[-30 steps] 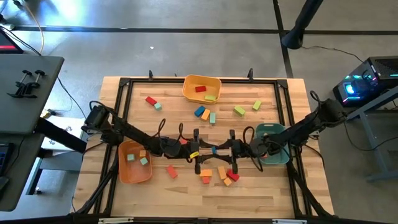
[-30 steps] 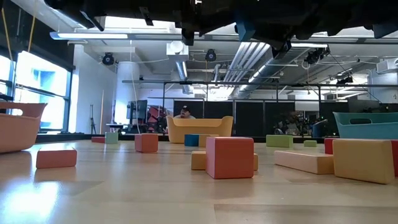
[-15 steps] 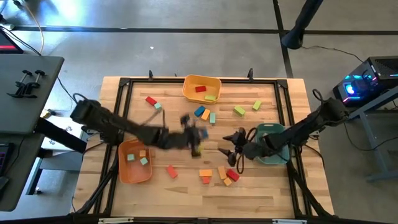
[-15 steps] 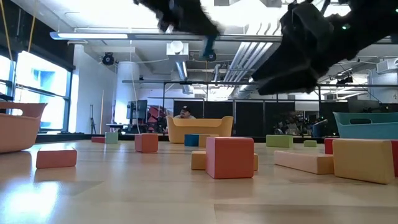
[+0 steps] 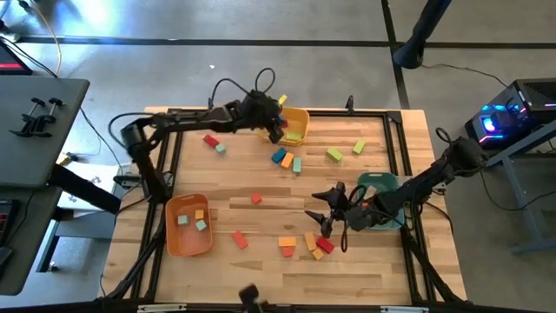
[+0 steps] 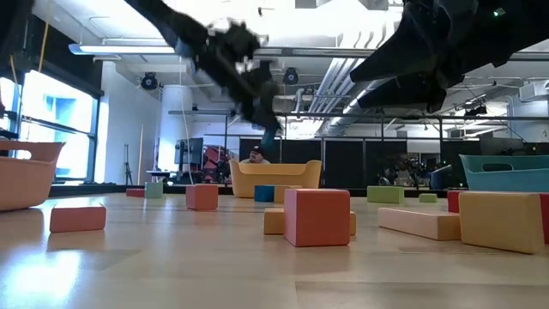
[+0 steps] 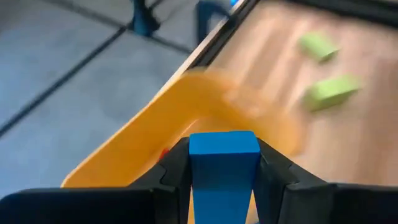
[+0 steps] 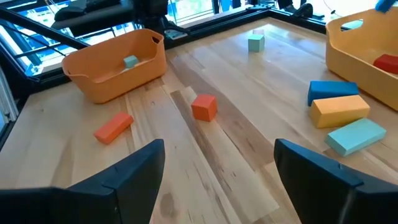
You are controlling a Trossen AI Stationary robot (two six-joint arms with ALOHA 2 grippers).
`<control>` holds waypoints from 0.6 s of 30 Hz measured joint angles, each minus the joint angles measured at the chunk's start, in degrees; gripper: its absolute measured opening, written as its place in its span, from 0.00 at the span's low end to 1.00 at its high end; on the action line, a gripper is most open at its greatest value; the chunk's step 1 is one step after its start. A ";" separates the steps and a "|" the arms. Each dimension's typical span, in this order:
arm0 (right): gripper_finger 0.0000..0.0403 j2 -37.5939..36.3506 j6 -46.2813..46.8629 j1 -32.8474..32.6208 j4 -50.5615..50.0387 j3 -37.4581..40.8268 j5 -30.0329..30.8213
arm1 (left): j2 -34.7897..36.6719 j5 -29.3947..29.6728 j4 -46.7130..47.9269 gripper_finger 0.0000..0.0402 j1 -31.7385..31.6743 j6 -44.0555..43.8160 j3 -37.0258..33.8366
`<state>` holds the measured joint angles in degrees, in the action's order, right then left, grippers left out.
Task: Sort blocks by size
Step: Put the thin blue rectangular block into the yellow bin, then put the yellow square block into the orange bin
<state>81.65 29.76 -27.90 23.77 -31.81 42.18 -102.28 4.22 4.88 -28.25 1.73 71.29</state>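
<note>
Blue block (image 7: pixel 224 163) clamped in your left gripper (image 5: pixel 274 127) over the yellow bin's (image 5: pixel 298 116) near edge.

You have that block pinched between both left fingers (image 7: pixel 171 171), held above the table at the bin's rim, with two green blocks (image 7: pixel 329 92) lying on the wood beyond. Your right gripper (image 5: pixel 327 219) hangs with its fingers (image 8: pixel 134 171) spread wide and nothing between them, beside the teal bin (image 5: pixel 379 183), just above the red and orange blocks (image 5: pixel 311 243). A small red cube (image 8: pixel 204 107) sits alone mid-table; the orange bin (image 5: pixel 187 224) holds a few blocks.
</note>
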 joint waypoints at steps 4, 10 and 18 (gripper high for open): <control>0.74 0.00 0.01 0.00 -0.09 0.00 -0.18 | -4.20 0.79 -1.61 0.33 -4.19 -0.30 -0.07; 0.74 0.00 0.22 0.00 -0.81 0.00 -0.40 | -6.95 0.21 -1.88 0.45 -7.08 -4.75 -0.04; 0.74 0.00 1.27 -0.38 -1.55 0.00 -0.42 | -2.28 0.38 2.24 0.46 -6.57 -4.59 -0.06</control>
<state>81.65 31.03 -28.28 22.22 -31.81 41.76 -104.56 4.61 7.12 -34.82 -2.85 71.23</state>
